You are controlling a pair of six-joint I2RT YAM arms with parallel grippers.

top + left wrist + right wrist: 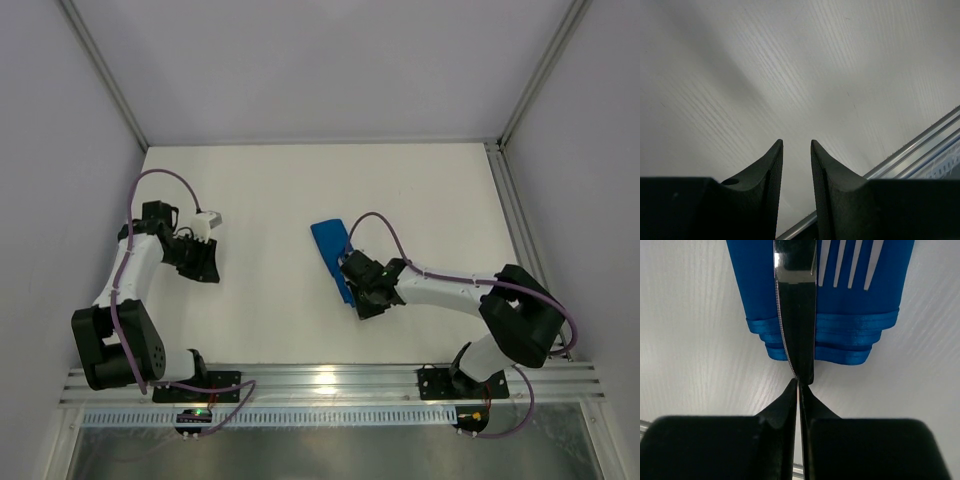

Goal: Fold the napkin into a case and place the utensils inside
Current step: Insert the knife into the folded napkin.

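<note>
The bright blue napkin lies folded as a narrow case [331, 246] in the middle of the white table. In the right wrist view the case [850, 332] shows stacked folded edges. The silver fork [850, 262] lies on the case with its tines toward my gripper. My right gripper [799, 382] is shut and empty at the tip of the silver knife [795, 300], whose blade runs over the case beside the fork. In the top view the right gripper [362, 288] covers the case's near end. My left gripper [796, 144] is open and empty over bare table, at the left [200, 262].
White walls with metal corner posts [105, 80] enclose the table. A metal rail [330, 380] runs along the near edge and shows in the left wrist view [920, 150]. A second rail [510, 215] runs down the right side.
</note>
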